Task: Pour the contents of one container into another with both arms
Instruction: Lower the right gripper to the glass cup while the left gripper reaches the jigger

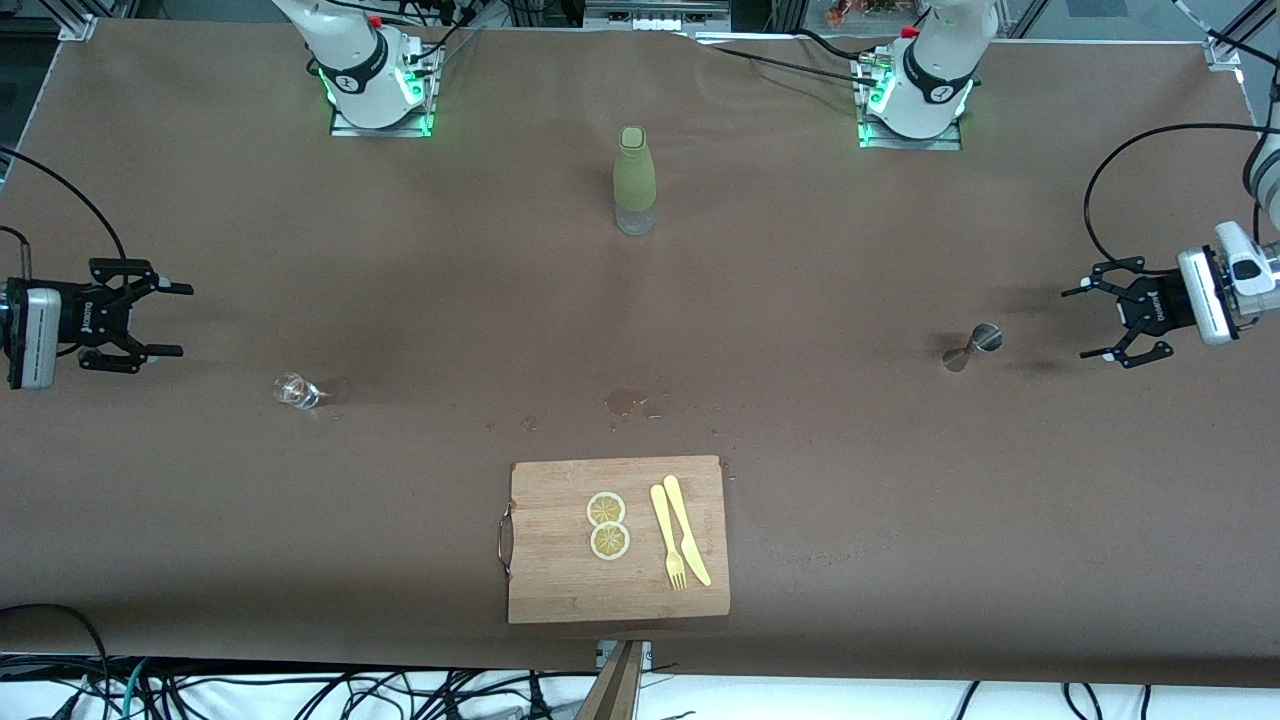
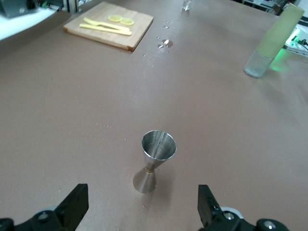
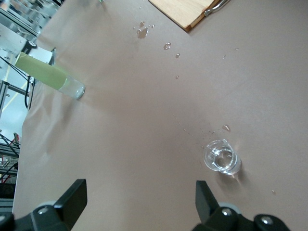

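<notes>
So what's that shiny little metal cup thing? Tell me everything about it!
It is a small metal jigger, shaped like an hourglass: two cones joined at a thin waist with a faint gold band. It looks like polished steel. It stands upright on the brown table, open end up, and looks empty. It is toward the left arm's end of the table, and nothing else touches it. The left hand is beside it, open.

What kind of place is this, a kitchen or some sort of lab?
Most likely a robotics lab staged as a drinks counter: two arm bases bolted to a brown table, loose cables along its edge, and props such as a metal jigger, a green bottle and a cutting board.
</notes>
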Motion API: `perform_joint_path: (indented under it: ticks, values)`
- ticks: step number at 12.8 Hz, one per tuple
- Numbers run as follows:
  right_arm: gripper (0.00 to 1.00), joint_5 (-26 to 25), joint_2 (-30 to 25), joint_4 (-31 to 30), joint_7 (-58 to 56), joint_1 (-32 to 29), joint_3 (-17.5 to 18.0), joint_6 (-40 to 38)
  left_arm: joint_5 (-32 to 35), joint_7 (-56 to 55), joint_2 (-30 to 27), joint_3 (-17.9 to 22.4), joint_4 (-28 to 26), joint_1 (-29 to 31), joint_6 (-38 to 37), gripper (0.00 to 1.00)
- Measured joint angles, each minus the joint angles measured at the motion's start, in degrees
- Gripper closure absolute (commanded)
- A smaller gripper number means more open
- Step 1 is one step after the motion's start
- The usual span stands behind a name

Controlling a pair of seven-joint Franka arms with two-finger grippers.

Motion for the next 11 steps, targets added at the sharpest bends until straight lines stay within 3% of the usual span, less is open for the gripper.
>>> perform_joint_path:
  ticks: [11]
  values:
    - [0.0, 8.25, 7.07, 0.07, -8.67, -3.52, 0.16, 1.12, -12.25, 22.05, 12.52, -0.12, 0.02, 0.32, -2.47, 0.0]
